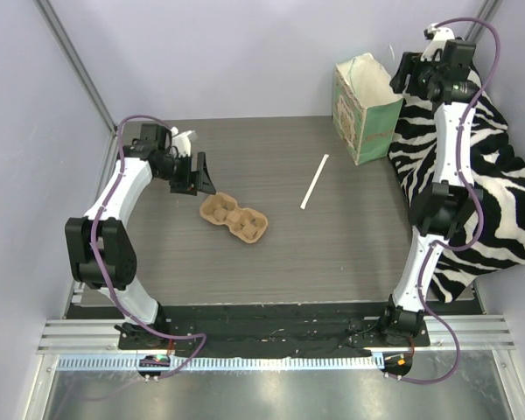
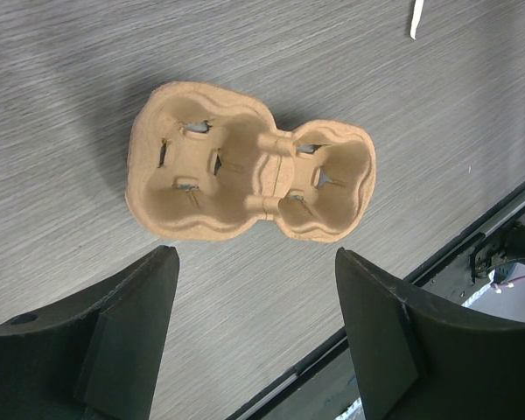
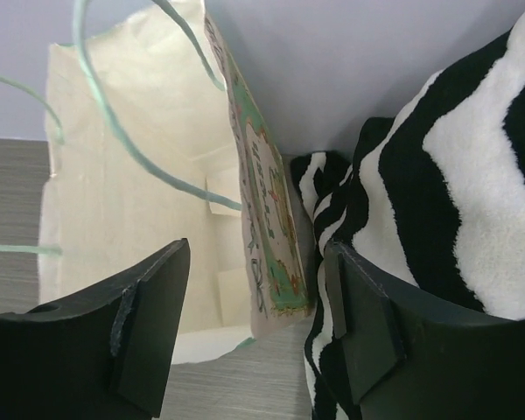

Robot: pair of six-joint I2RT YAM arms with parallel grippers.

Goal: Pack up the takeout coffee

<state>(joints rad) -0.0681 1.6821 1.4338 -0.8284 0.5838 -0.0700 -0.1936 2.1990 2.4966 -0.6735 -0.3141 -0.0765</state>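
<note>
Spotting the takeout coffee anywhere? (A)

No. No cup in any of the three views. The pulp carrier (image 2: 245,171) has both wells bare, and what shows of the inside of the mint paper bag (image 3: 131,175) looks bare too. Location: cannot tell. (B)

Left gripper (image 1: 195,178)? (A)

Fingers spread wide, nothing between them, hanging right over the carrier on the table (image 1: 332,254). Probably parked there because the carrier is where a cup gets seated, but that's my read. (B)

Right gripper (image 3: 254,249)? (A)

Also spread apart, holding nothing. It sits up at the bag's top edge, with the printed side wall lying between the fingers in the wrist view; zebra cloth (image 1: 499,192) on the other side of that wall. Looks posed to pinch or steady the wall so the mouth stays open. Guessing. (B)

Anything else? (A)

White strip (image 1: 314,181), maybe a straw, lying flat between carrier and bag, touching neither. (B)

Progress? (A)

Packing not done; the cup has to turn up first. (B)
</note>
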